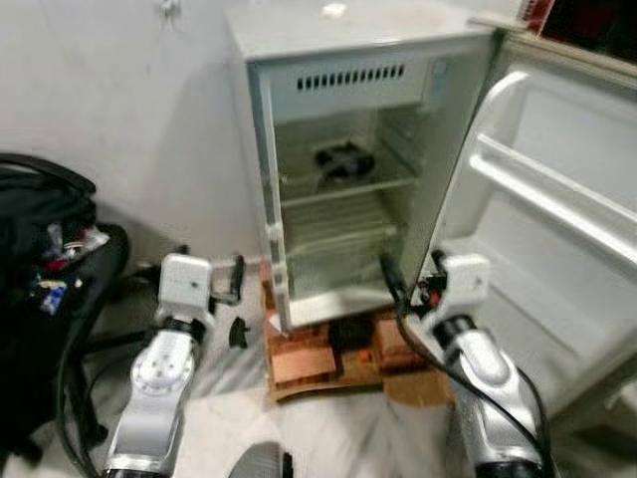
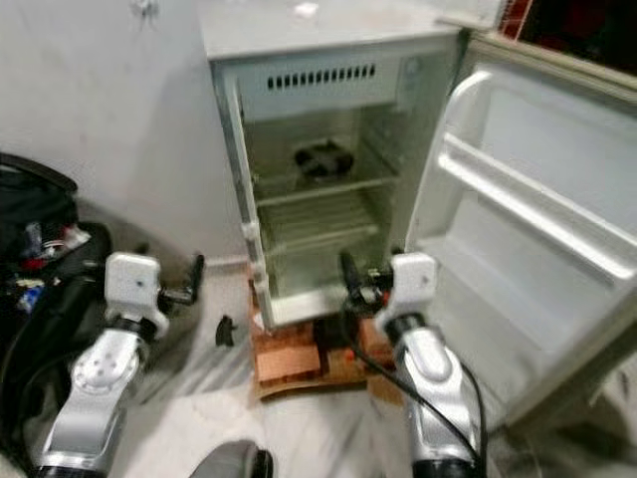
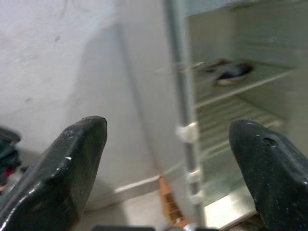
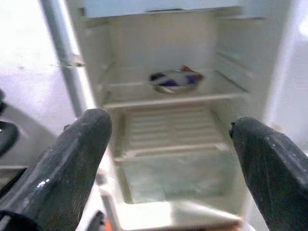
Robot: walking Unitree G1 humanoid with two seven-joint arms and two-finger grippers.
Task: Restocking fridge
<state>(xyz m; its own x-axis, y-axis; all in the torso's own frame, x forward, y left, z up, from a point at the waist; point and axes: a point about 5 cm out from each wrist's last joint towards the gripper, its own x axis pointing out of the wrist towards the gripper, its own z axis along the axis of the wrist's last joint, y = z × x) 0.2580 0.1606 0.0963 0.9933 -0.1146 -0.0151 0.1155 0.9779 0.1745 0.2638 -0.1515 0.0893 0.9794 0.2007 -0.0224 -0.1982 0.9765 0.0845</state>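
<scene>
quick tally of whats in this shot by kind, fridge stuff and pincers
fridge: 1, door open
packet on the upper shelf: 1
wire shelves: 2, upper shelf and lower shelf
pincers: 2, left pincer and right pincer, both open
total: 6

The fridge is pale grey-white inside and out, with a dark, blue-and-red-marked packet on its shelf. It stands on reddish-brown bricks. Both silver arms end in 2 black fingers (glossy, speckled). A black bag lies beside.
</scene>
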